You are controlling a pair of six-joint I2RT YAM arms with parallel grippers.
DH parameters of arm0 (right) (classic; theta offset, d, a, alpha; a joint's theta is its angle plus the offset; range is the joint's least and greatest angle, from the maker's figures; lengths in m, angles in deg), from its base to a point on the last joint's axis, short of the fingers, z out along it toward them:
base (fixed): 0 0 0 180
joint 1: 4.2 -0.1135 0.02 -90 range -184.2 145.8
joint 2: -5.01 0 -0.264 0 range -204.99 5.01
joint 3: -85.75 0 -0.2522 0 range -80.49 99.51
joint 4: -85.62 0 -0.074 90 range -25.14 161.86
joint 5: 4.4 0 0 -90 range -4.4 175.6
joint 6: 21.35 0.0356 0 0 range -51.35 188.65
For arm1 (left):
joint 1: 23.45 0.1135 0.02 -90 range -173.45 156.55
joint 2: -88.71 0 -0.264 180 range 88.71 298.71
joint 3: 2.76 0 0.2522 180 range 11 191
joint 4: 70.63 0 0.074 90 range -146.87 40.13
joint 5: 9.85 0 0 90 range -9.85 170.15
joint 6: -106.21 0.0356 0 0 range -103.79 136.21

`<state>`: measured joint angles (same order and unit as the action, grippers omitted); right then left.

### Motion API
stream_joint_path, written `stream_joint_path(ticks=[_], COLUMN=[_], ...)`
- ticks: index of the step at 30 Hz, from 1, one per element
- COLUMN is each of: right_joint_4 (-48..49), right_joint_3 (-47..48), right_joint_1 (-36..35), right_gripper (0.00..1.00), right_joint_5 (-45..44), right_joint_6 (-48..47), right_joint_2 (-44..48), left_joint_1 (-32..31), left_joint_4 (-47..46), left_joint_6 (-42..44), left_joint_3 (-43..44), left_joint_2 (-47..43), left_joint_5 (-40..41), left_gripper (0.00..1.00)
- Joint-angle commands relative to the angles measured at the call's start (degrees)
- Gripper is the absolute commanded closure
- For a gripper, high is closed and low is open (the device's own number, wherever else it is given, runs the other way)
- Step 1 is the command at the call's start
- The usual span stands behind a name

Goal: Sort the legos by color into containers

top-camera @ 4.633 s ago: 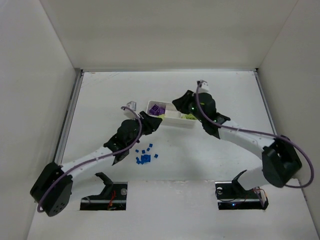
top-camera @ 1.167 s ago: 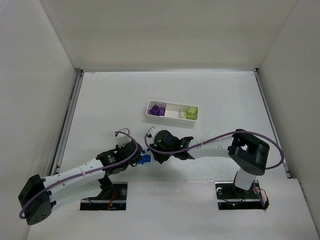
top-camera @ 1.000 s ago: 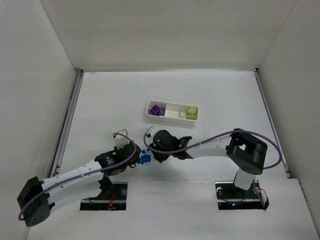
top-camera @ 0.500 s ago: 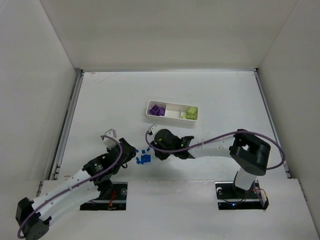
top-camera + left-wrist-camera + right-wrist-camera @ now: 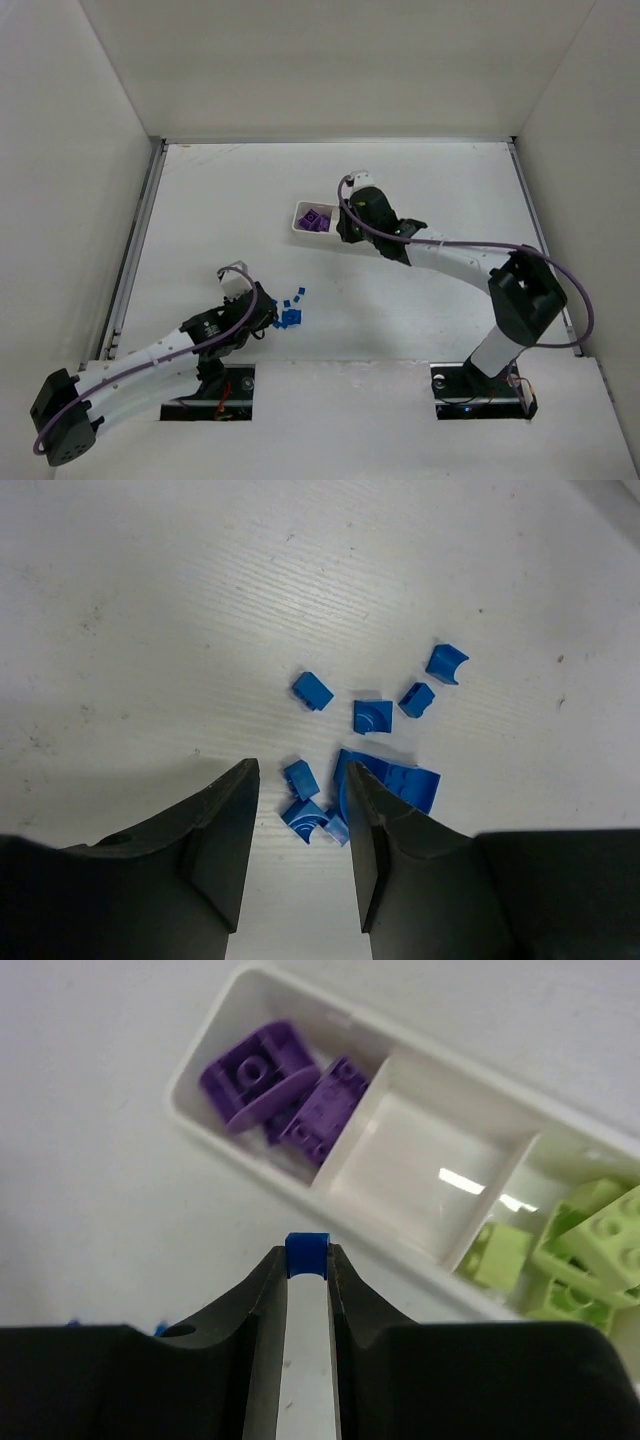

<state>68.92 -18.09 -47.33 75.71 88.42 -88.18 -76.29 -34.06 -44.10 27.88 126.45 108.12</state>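
Several small blue legos lie in a loose pile on the table, also seen from above. My left gripper hovers open over the pile's near side, two or three bricks lying between its fingers. My right gripper is shut on one small blue lego just short of the white tray's front wall, opposite the divider between the left and middle compartments. Purple legos fill the left compartment, yellow-green ones the right, and the middle one is bare.
From above, the right arm reaches across and covers most of the tray; only the purple end shows. White walls enclose the table on three sides.
My right gripper closed on a blue lego at the pile, then carried it up and back to the tray. The left arm pulled back and returned to the pile's left side.
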Motion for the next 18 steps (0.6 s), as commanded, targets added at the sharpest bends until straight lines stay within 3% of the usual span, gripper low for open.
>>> stream_joint_path(ticks=[1, 4, 7, 9, 18], right_joint_4=[0.8, 1.4, 2.9, 4.7, 9.6], right_joint_3=[4.3, 6.1, 5.9, 4.9, -5.2], right_joint_1=[1.8, 3.3, 3.8, 4.2, 2.0], right_gripper=[0.80, 0.75, 0.52, 0.42, 0.41], right_joint_5=[-3.4, -5.1, -6.4, -5.6, -4.8], right_joint_6=[0.4, 0.8, 1.7, 1.9, 4.3], right_joint_2=[-4.1, -6.1, -5.6, -4.3, 4.8], left_joint_1=[0.1, 0.5, 0.5, 0.9, 3.2], left_joint_4=[-2.8, -4.9, -6.8, -8.1, -13.4], left_joint_6=[-0.9, 1.7, 2.8, 3.7, 7.1], left_joint_3=[0.6, 1.5, 2.4, 3.1, 3.2], left_joint_2=[2.1, 5.2, 8.3, 10.1, 15.2], left_joint_5=[1.0, 2.1, 3.4, 3.7, 2.8], left_gripper=[0.63, 0.62, 0.61, 0.61, 0.62])
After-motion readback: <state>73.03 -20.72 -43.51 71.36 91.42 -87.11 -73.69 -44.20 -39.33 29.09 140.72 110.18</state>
